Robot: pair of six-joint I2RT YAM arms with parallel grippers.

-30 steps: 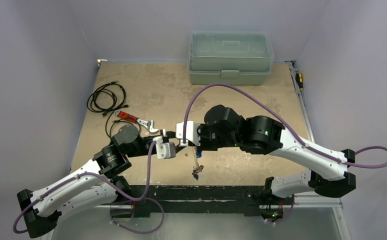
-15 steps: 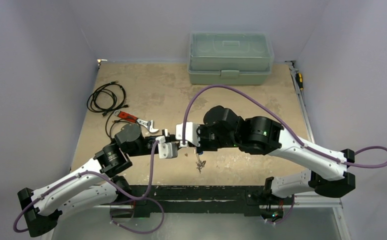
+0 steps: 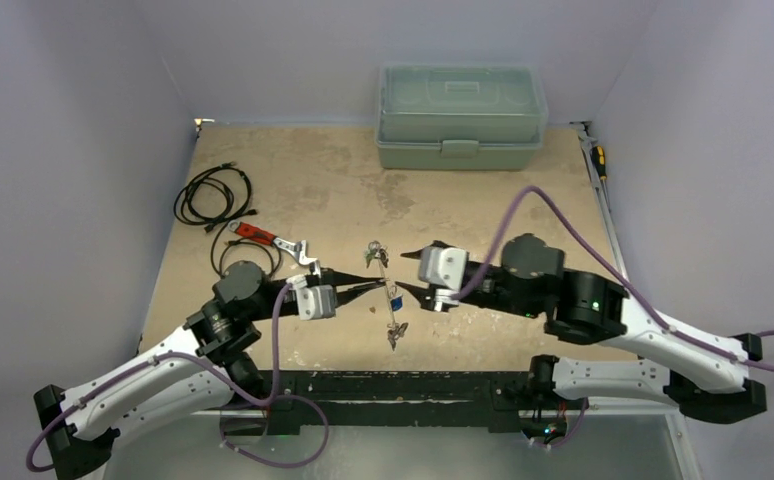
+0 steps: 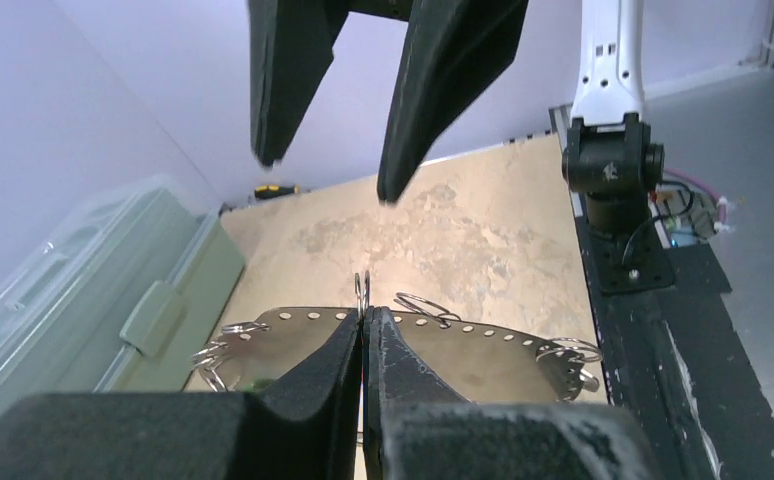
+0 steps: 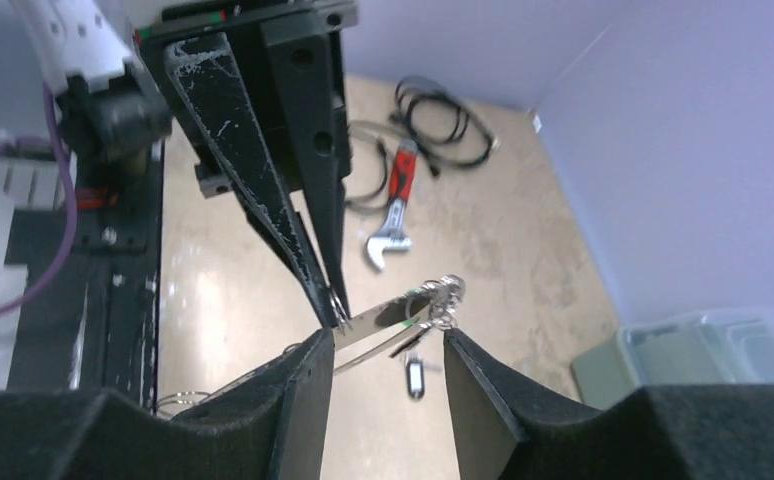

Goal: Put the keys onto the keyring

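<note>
The keyring shows as a flat silvery metal strip with a row of holes and several small split rings. My left gripper is shut on a small ring at the strip's upper edge and holds it above the table. In the top view the left gripper holds the keyring hanging. Keys hang at its far end, more keys at its near end, and a blue tag between. My right gripper is open, with the strip just beyond its fingertips, untouched. It sits just right of the strip.
A green toolbox stands at the table's back edge. A red-handled wrench and a coiled black cable lie at the left. A screwdriver lies along the right rail.
My right arm has drawn back to the right and its gripper now stands open. The keyring has swung up into view, held by the left gripper alone.
</note>
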